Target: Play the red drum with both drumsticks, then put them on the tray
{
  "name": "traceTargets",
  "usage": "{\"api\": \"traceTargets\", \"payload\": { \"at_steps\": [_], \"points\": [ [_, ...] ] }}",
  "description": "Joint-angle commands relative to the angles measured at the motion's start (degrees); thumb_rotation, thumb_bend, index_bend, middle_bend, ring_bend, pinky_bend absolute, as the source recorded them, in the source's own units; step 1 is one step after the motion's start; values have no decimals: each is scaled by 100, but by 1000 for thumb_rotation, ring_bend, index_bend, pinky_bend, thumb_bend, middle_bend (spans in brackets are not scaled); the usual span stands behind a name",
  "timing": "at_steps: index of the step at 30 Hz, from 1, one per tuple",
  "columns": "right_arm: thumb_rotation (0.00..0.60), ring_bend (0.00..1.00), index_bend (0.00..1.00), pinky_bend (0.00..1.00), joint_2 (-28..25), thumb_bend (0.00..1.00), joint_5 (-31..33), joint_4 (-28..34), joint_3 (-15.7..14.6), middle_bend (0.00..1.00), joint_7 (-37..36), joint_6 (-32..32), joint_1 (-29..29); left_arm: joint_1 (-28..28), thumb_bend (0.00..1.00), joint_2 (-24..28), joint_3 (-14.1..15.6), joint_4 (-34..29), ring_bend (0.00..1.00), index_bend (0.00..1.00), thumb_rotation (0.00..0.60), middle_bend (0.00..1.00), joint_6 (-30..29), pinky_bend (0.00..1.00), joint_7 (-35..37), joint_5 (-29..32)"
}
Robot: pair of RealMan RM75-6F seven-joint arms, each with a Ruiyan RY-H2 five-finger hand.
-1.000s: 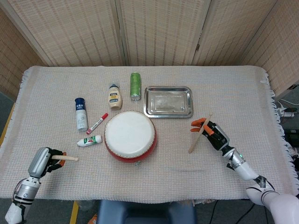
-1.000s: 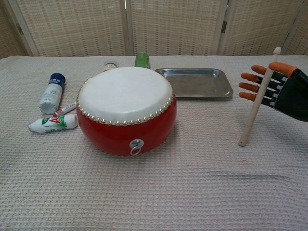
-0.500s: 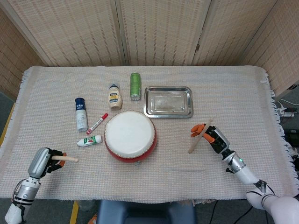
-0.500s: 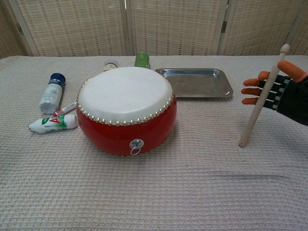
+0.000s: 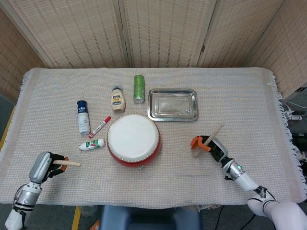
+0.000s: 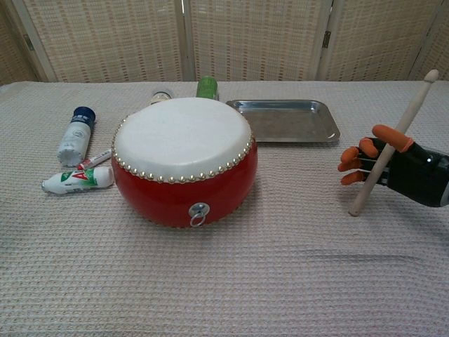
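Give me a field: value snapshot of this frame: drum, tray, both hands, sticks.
drum: red drum upright at table centre, nothing on its skin
tray: metal tray behind the drum, empty
left hand: left hand near table's front left, holds left drumstick
right hand: right hand grips right drumstick, tilted, lower tip on the cloth
clutter: bottles, marker, tube left of drum

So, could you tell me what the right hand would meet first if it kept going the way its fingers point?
Probably the red drum: the right hand, holding a drumstick, points its fingers toward the drum across bare cloth. Depth is uncertain.
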State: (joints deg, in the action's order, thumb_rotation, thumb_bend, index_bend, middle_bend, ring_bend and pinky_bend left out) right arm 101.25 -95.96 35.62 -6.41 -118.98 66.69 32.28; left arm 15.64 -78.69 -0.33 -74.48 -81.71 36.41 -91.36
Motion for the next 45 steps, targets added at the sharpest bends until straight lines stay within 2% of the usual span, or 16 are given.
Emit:
{"api": "traceTargets", "payload": {
  "at_steps": [1, 8, 12, 16, 21, 22, 24, 26, 27, 29, 31, 35, 40, 45],
  "points": [
    [410, 398, 715, 444, 38, 40, -17, -14, -39, 496, 56, -41, 19, -4, 590, -7, 2, 17, 1000, 1000, 600, 1000, -3, 1000, 10, 1],
    [437, 415, 749, 463, 134, 40, -47, -38, -108, 532, 231, -110, 61, -15, 590, -30, 9, 69, 1000, 1000, 600, 1000, -4, 1000, 71, 7],
    [459, 453, 809, 500, 183, 40, -25, -31, -115, 577, 353, -140, 64, -23, 590, -46, 12, 109, 1000, 1000, 600, 1000, -5, 1000, 104, 14],
    [502, 533, 915, 553, 227, 39, -1, -13, -103, 662, 529, -187, 88, -31, 589, -65, 15, 149, 1000, 1000, 600, 1000, -12, 1000, 138, 14],
    [518, 651, 1000, 605, 309, 40, 47, 63, -56, 775, 875, -267, 136, -42, 590, -93, 24, 211, 1000, 1000, 600, 1000, -37, 1000, 192, -3],
    [552, 693, 1000, 635, 327, 52, 60, 75, -39, 811, 963, -272, 144, -43, 590, -97, 26, 221, 1000, 1000, 600, 1000, -38, 1000, 209, -4],
    [596, 766, 1000, 700, 360, 138, 90, 107, 18, 869, 1169, -244, 164, -48, 588, -108, 29, 256, 1000, 1000, 600, 1000, -44, 1000, 232, -6],
    [600, 862, 1000, 811, 385, 338, 136, 139, 87, 944, 1360, -225, 180, -50, 587, -119, 30, 280, 1000, 1000, 600, 1000, -44, 1000, 260, -3],
    [600, 893, 1000, 849, 391, 403, 158, 174, 127, 965, 1469, -206, 194, -52, 587, -125, 29, 296, 1000, 1000, 600, 1000, -44, 1000, 270, -1],
    [600, 976, 1000, 961, 404, 596, 205, 219, 196, 999, 1673, -192, 211, -53, 587, -135, 28, 315, 1000, 1000, 600, 1000, -49, 1000, 288, -2],
    [600, 1000, 1000, 999, 405, 706, 224, 272, 240, 1000, 1905, -184, 238, -53, 582, -146, 26, 342, 1000, 1000, 600, 1000, -51, 1000, 312, 0],
    [600, 1000, 1000, 1000, 285, 807, 115, 400, 175, 1000, 2418, -268, 358, -37, 574, -149, 18, 384, 1000, 1000, 600, 1000, -39, 1000, 315, -3],
    [600, 1000, 1000, 1000, -53, 861, 129, 880, 197, 1000, 3631, -559, 534, -15, 573, -151, 10, 429, 1000, 1000, 600, 1000, -24, 1000, 327, -9],
    [600, 1000, 1000, 1000, -968, 871, 79, 1936, 186, 1000, 4900, -884, 809, 44, 573, -89, 22, 426, 1000, 1000, 600, 1000, -32, 1000, 221, -107]
  ]
}}
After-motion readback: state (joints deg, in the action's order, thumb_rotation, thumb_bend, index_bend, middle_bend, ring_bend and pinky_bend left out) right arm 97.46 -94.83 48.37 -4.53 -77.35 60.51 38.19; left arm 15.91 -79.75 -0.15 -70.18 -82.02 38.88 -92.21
